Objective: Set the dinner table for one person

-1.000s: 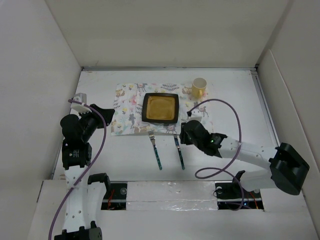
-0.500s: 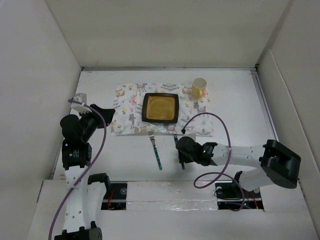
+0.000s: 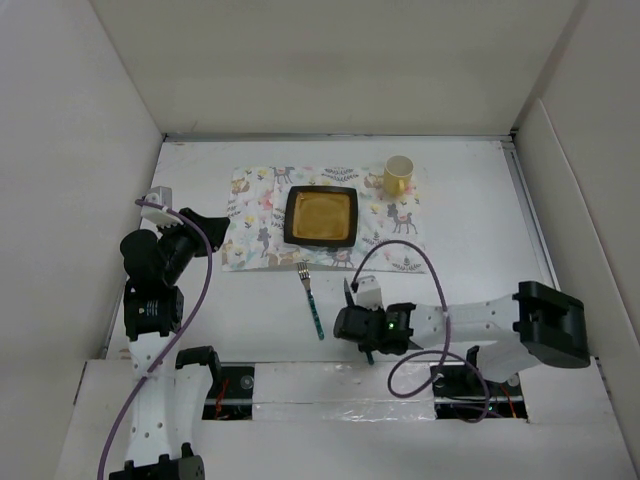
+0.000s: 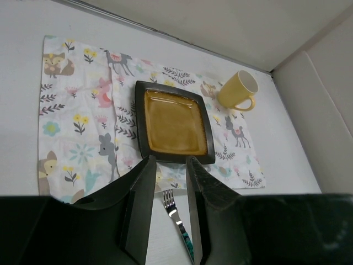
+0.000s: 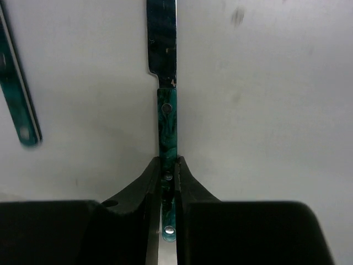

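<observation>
The left arm is standing folded up at the left side of the dinner table (image 3: 480, 200), the big white top lying under everything. The left gripper (image 4: 170, 161) is pointing at the cloth (image 4: 77, 127) with its fingers apart, holding nothing. The fork (image 3: 310, 300) is lying just below the cloth. Right of it, the right arm is reaching low across the near edge, and the right gripper (image 5: 167, 163) is pinching the knife (image 5: 167, 121) (by its green handle).

White arms (image 3: 480, 315), black joints (image 3: 548, 325), purple cables (image 3: 395, 242)
</observation>
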Robot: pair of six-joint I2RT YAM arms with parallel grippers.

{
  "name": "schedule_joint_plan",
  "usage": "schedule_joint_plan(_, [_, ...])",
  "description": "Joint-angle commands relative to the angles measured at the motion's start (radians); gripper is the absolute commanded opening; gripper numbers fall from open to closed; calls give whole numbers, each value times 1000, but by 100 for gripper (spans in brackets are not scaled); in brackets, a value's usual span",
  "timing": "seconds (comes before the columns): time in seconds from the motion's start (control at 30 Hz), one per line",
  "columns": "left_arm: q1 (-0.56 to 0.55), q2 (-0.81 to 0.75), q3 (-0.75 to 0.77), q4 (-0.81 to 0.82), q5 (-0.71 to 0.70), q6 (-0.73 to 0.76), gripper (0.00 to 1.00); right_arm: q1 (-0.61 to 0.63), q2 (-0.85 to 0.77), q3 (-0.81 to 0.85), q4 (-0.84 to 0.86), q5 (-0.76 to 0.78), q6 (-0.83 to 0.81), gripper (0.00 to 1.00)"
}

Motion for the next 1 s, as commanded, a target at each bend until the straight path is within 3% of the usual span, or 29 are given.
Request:
schedule_joint_plan(0.0, [7,-13,7,33,-5,-5,26,117,-110,29,-272,-9,107,0])
schedule_joint_plan(0.07, [7,-10,7,39,3,-11,26,188,-219,85,-320,-12,101,0])
schedule_joint_plan(0.2, [7,-16,12,27,-22,-11,28,202,-370,165,-264,63,17,0])
schedule_joint_plan(0.33, [7,-22,3,36,-26,-17,30,16,-399,239,-83,167,-234,0])
schedule_joint_plan(0.4, [7,-16,6,28,-29,-14,33,-159,-382,260,-5,170,-318,0])
schedule_joint_plan(0.47, [7,-8,6,31,-20,-17,35,-355,-324,277,118,105,-425,0])
schedule_joint_plan(0.6, [7,-13,4,28,-37,-17,35,-564,-165,341,242,-1,-506,0])
schedule_joint_plan(0.73, [7,-10,4,28,-37,-17,36,-701,19,409,293,-128,-533,0])
schedule_joint_plan(0.97, [7,1,9,22,-34,-14,36,-776,226,403,361,-207,-553,0])
